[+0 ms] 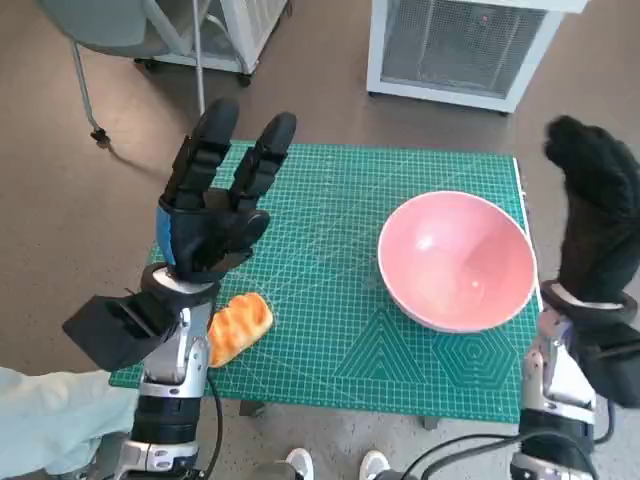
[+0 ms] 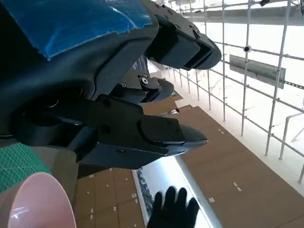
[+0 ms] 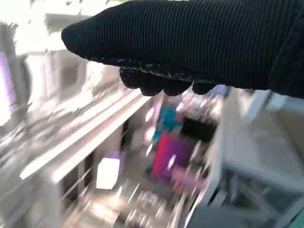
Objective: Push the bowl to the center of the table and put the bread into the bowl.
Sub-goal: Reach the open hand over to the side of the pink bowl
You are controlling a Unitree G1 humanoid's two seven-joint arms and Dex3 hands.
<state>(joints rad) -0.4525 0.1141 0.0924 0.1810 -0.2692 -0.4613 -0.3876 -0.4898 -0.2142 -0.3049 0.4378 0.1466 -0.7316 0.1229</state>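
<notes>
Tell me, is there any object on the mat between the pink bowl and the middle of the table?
Nothing visible. The pink bowl sits toward the right edge of the green mat, and the mat between it and the middle is bare. The bread lies far off, near the left front corner.

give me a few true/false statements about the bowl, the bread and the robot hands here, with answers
1. The pink bowl holds nothing. True.
2. The bread lies inside the bowl. False: it lies on the green mat near the table's front left, apart from the bowl.
3. The left robot hand grips the bread. False: it is raised above the mat, fingers apart, holding nothing.
4. The right robot hand is raised beside the bowl's right side, holding nothing. True.
5. The bowl sits on the right part of the mat. True.
</notes>
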